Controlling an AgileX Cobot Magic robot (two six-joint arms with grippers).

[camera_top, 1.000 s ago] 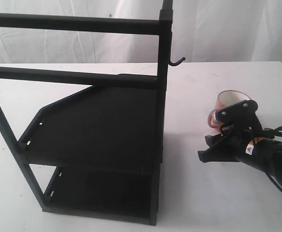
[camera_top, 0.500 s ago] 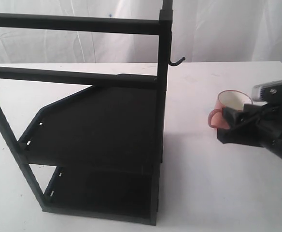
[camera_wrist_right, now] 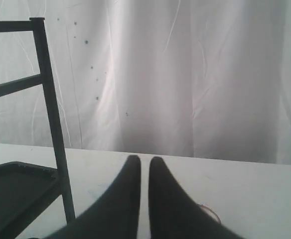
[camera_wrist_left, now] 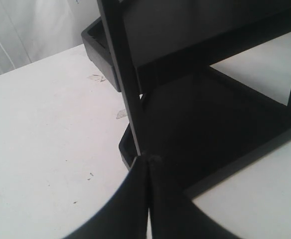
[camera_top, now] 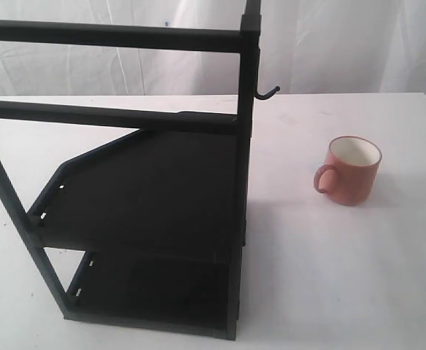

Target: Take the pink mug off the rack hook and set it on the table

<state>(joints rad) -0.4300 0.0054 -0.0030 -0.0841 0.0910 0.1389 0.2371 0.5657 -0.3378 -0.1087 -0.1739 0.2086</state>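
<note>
Pink mug (camera_top: 353, 173) upright on white table (camera_top: 330, 281), black rack (camera_top: 144, 186) nearby, white curtain (camera_top: 330, 44) behind

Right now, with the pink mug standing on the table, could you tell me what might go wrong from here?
1. The left gripper is shut right beside a post of the rack; a careless move could bump it.
2. The pink mug stands upright on the table, with a pink edge in the right wrist view, and the right gripper is raised well clear of it; a low sideways sweep might tip it.
</note>
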